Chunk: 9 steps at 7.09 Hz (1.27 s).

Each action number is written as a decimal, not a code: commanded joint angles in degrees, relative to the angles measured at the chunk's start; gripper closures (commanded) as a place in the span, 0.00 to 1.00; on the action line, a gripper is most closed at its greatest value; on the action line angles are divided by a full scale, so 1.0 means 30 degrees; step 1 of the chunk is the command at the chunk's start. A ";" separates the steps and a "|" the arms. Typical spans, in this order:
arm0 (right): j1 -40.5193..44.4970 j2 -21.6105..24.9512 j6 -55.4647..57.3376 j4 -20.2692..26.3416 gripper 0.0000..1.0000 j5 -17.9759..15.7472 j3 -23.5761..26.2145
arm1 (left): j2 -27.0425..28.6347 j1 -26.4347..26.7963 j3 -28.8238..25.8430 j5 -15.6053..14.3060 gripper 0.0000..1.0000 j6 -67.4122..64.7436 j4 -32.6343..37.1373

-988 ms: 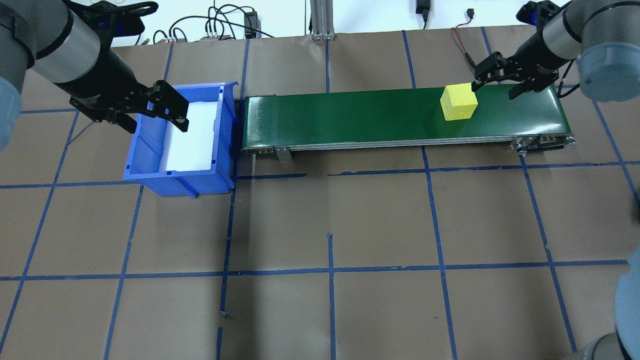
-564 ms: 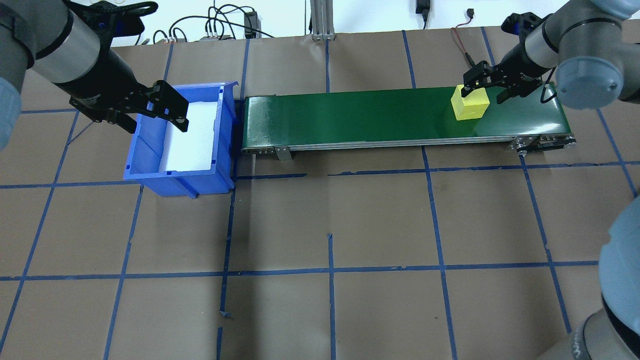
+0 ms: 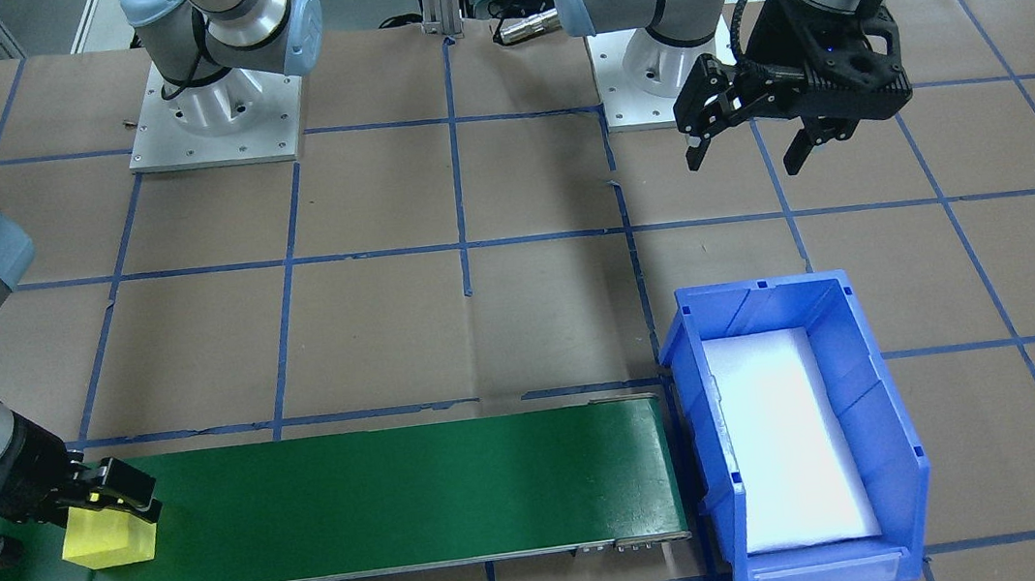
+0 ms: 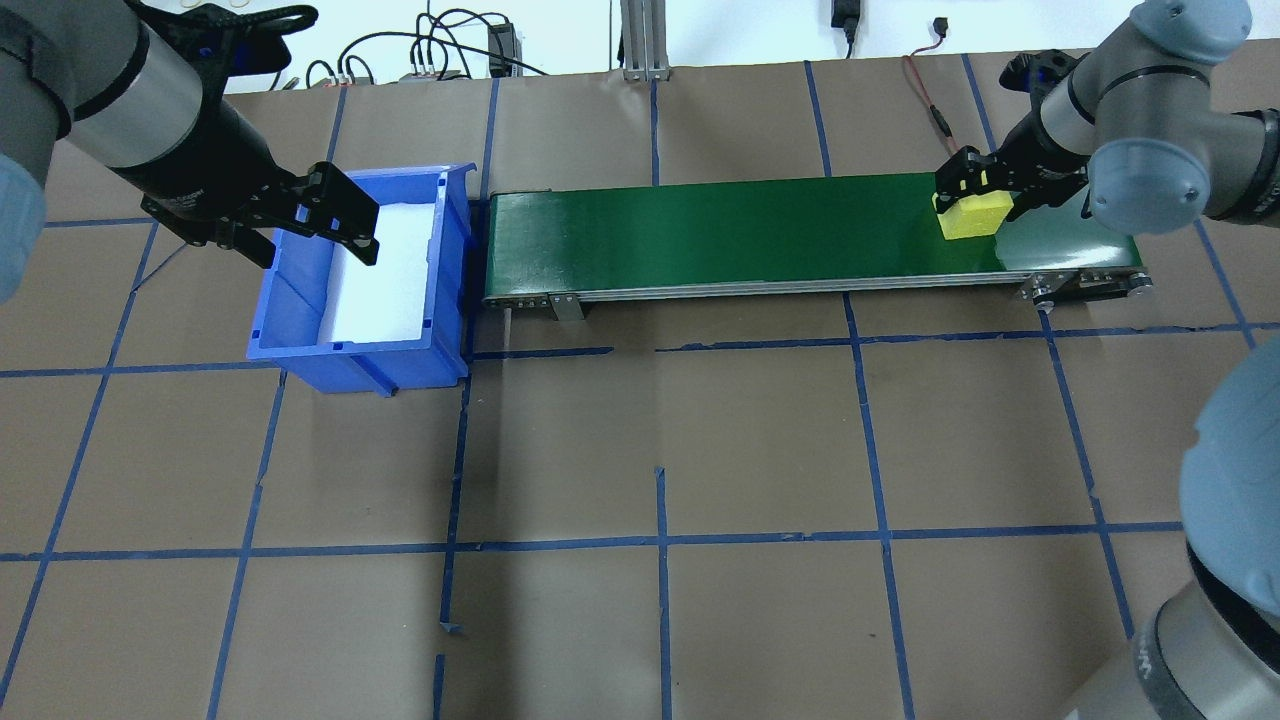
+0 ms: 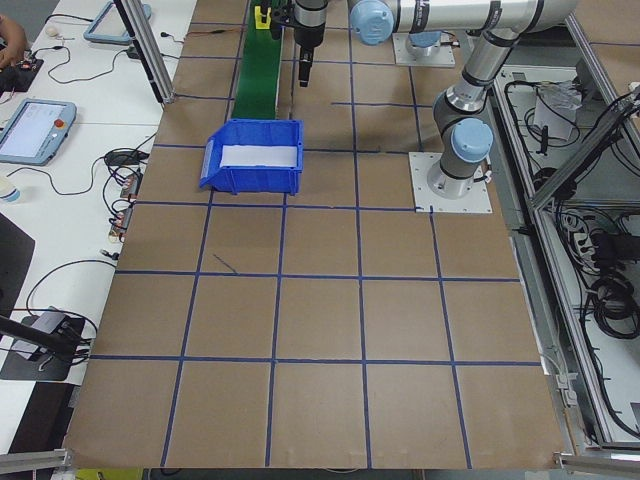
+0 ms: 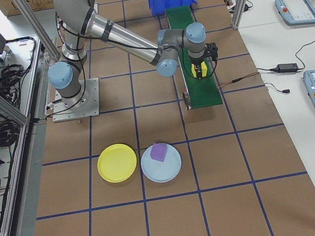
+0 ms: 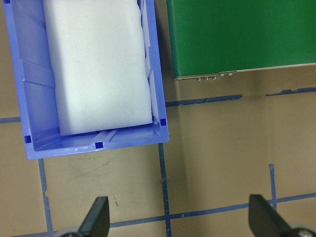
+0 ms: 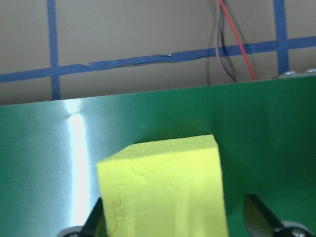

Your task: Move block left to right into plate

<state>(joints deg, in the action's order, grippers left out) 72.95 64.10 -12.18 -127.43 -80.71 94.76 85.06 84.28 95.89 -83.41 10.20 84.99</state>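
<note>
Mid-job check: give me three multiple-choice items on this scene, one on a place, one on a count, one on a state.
1. Where is the yellow foam block?
A. in the blue plastic bin
B. on the green conveyor belt
C. on a plate

2. How many round plates lie on the table in the exterior right view?
A. one
B. two
C. four

3. How is the left gripper?
A. open, holding nothing
B. shut on the block
C. resting inside the bin

Answers: 1 B, the block sits at the belt's end between the right gripper's fingers. 2 B, a yellow plate and a pale blue plate. 3 A, its fingers are spread with nothing between them.
</note>
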 commanded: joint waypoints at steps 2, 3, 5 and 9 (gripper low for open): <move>-0.1106 0.1153 -0.1320 0.0284 0.78 -0.3607 0.0171 | 0.0005 0.0003 0.0001 0.0000 0.00 -0.0001 0.0000; -0.3145 0.2408 -0.2811 0.0869 0.79 -0.3537 0.1101 | -0.0024 0.0003 0.0001 0.0000 0.00 -0.0001 0.0000; -0.5817 0.6965 -0.6236 0.3380 0.84 -0.5801 0.4837 | 0.0034 0.0032 0.0001 0.0146 0.00 -0.0001 0.0000; -1.4861 0.7987 -1.3332 0.3013 0.84 -0.6290 0.6911 | 0.0005 0.0062 -0.0028 0.0030 0.00 -0.0001 0.0000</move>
<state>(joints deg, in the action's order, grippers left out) 36.82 87.84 -46.23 -118.41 -99.54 115.00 85.11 84.48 95.85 -83.24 10.20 84.99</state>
